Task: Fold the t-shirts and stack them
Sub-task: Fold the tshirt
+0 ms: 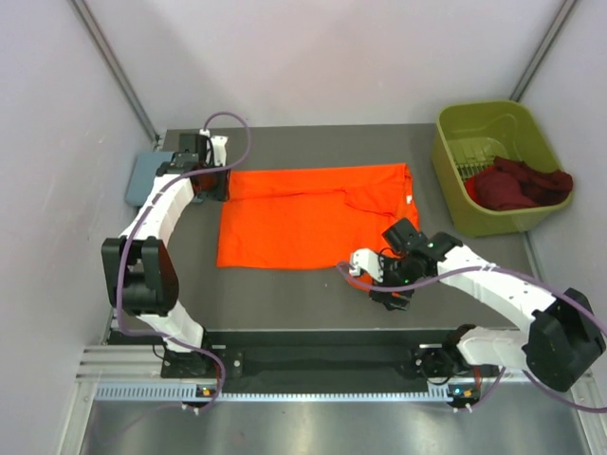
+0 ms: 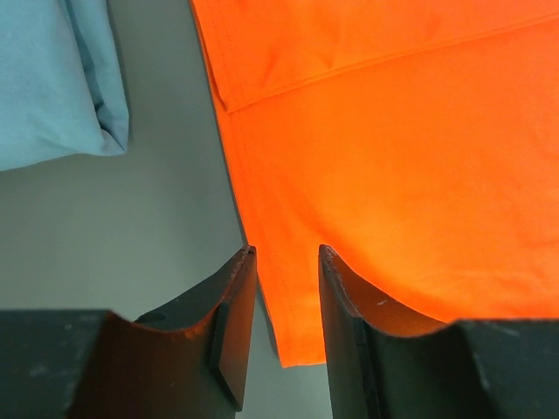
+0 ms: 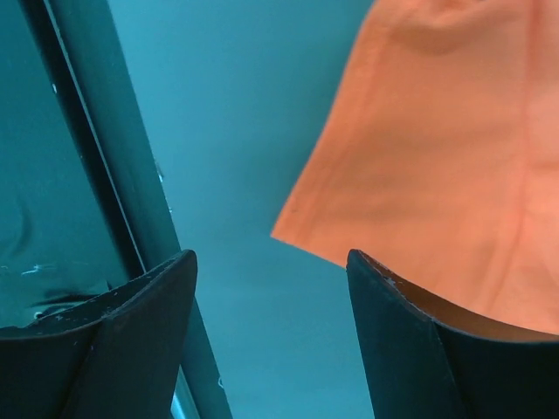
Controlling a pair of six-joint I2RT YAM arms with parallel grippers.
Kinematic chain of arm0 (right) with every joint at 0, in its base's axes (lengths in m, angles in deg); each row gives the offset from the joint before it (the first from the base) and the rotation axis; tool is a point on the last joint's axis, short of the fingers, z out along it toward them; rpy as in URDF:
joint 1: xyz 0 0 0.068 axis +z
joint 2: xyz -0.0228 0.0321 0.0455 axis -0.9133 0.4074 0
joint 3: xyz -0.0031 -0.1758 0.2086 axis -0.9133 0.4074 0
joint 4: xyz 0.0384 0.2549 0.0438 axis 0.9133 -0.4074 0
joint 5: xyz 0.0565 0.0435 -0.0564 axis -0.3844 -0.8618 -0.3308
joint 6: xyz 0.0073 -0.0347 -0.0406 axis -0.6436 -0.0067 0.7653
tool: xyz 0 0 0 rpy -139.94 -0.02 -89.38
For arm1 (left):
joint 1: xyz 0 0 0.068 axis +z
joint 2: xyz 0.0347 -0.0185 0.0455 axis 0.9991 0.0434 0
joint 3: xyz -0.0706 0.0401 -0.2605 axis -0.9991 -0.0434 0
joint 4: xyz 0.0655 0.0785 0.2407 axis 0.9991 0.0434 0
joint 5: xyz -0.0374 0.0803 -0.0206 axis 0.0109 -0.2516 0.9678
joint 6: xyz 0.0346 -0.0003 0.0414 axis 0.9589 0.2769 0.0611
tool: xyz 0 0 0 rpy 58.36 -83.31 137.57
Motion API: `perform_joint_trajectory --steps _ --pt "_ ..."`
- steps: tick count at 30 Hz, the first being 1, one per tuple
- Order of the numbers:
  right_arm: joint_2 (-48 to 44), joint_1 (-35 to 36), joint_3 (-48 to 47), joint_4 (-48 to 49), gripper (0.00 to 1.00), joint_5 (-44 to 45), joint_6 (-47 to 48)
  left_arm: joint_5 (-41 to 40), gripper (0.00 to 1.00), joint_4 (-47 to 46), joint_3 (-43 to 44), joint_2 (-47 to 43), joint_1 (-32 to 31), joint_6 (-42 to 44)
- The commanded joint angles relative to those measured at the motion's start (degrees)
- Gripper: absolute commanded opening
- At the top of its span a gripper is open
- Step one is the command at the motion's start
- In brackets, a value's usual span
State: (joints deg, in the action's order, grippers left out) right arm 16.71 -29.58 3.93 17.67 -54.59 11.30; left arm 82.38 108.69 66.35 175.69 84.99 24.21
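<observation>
Orange t-shirt (image 1: 303,218) lies flat mid-table, partly folded, one sleeve tucked across the top. A folded blue shirt (image 2: 52,78) waits just off its far-left corner, and a dark red garment (image 1: 517,185) sits in the green bin (image 1: 453,175) at the right.

Risk now: if the two pinches catch different layers, or one catches only a thin hem, the cloth could slip and the fold would skew. A low sweep might also nudge that blue shirt.

Left gripper (image 2: 286,253) hangs over the far-left corner, jaws narrowly parted and holding nothing. Right gripper (image 3: 271,257) is low by the near-right corner, jaws spread wide and empty.
</observation>
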Motion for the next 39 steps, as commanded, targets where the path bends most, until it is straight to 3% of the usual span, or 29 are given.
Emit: perform_joint_trajectory --steps 1,12,22,31,39 --pt "-1.93 2.99 2.92 1.96 0.7 1.99 2.04 -0.72 0.4 -0.65 -0.49 -3.5 0.15 -1.09" --pt "1.23 5.9 6.63 9.52 0.71 11.75 4.58 -1.07 0.4 -0.48 -0.67 -6.58 0.15 -3.55" --pt "3.78 6.07 8.47 11.64 0.69 12.9 5.37 -2.39 0.4 0.4 -2.25 -7.64 0.5 -2.76" --pt "5.54 5.98 9.45 14.36 0.57 13.07 5.73 -0.82 0.4 0.67 -1.98 -5.88 2.09 -4.25" --pt "5.89 6.07 8.65 14.97 0.43 12.9 5.38 6.03 0.42 10.41 -3.21 -3.69 8.49 -10.31"
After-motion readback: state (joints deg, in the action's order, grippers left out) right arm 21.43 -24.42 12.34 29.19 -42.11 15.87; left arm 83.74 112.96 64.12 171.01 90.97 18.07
